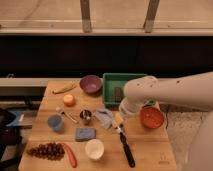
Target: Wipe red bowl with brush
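gripper [119,121] at frame centre, well above the wooden table [150,145], jaws spread, nothing pinched. It is above the pale head end of the brush [127,150]: 1 brush, flat on the table, black handle running toward the bottom edge. red bowl [151,118] just right of the gripper. 2 bowls total; the purple bowl [91,84] is upper centre-left beside 1 green tray [112,76]. Lower left: 1 blue sponge [85,133], 1 white cup [94,148], 1 blue cup [55,122].

We count two bowls, the red bowl [151,118] at right and a purple bowl [91,84] at upper centre; one brush [126,147]; three cups (a white cup [94,149], a blue cup [55,122], a metal cup [86,116]); one sponge [85,133]; one green tray [111,79]; one gripper [120,116] at mid-frame, well above the brush's head.
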Available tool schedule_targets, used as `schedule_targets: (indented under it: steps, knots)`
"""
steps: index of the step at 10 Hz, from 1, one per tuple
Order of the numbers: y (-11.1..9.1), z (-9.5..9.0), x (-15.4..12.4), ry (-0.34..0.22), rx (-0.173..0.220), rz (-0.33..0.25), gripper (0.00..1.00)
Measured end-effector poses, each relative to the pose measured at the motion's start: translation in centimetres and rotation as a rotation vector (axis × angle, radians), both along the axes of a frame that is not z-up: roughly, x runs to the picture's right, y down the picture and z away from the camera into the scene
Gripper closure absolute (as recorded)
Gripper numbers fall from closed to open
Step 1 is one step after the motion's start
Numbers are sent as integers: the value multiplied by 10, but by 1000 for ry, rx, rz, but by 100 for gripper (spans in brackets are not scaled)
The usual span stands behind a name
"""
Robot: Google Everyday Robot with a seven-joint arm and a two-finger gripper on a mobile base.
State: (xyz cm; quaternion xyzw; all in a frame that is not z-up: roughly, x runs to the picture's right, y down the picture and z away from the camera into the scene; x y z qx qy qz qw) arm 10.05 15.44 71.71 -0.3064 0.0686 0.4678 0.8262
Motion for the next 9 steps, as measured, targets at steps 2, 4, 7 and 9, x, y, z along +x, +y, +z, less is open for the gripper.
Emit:
schedule_targets:
  steps: [2, 4, 7, 9]
  knots:
    - [15, 6, -4, -6, -33, 19, 28]
    - [30, 13, -6, -4, -71, 31, 28]
    - [51, 27, -11, 11, -129, 33, 28]
    - [65, 40, -13, 37, -173, 29, 28]
